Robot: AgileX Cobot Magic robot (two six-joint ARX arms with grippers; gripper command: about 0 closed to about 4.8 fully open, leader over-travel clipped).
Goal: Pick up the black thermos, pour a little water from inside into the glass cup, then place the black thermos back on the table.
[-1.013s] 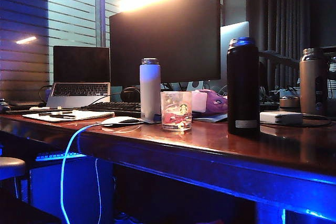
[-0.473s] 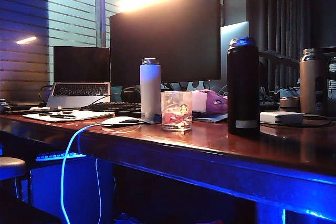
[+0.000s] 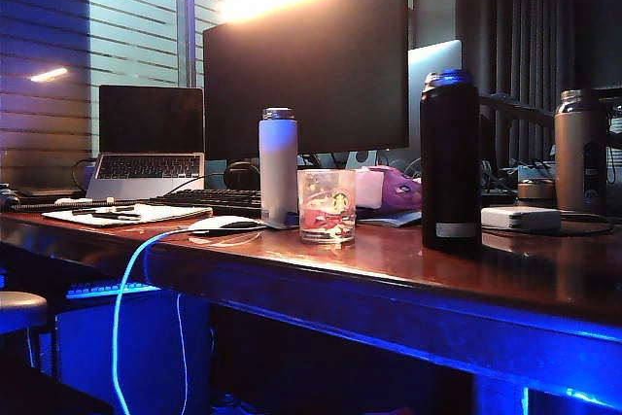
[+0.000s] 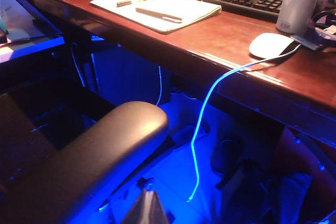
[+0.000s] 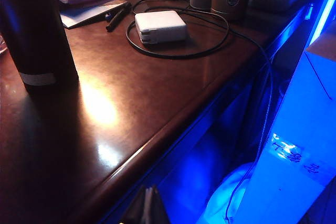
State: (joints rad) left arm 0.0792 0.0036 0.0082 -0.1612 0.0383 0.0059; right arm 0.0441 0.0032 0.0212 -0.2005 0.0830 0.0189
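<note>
The black thermos (image 3: pixel 449 160) stands upright on the table (image 3: pixel 389 269), right of centre in the exterior view, and the glass cup (image 3: pixel 327 205) stands near it to the left, so the pouring seems either finished or never begun; the dim light hides any water in the cup. Both arms are off the table. The right gripper (image 5: pixel 149 203) is closed on nothing above the level of the table top, near the thermos. The left gripper (image 4: pixel 147 207) is also above that level, apparently closed and empty.
</note>
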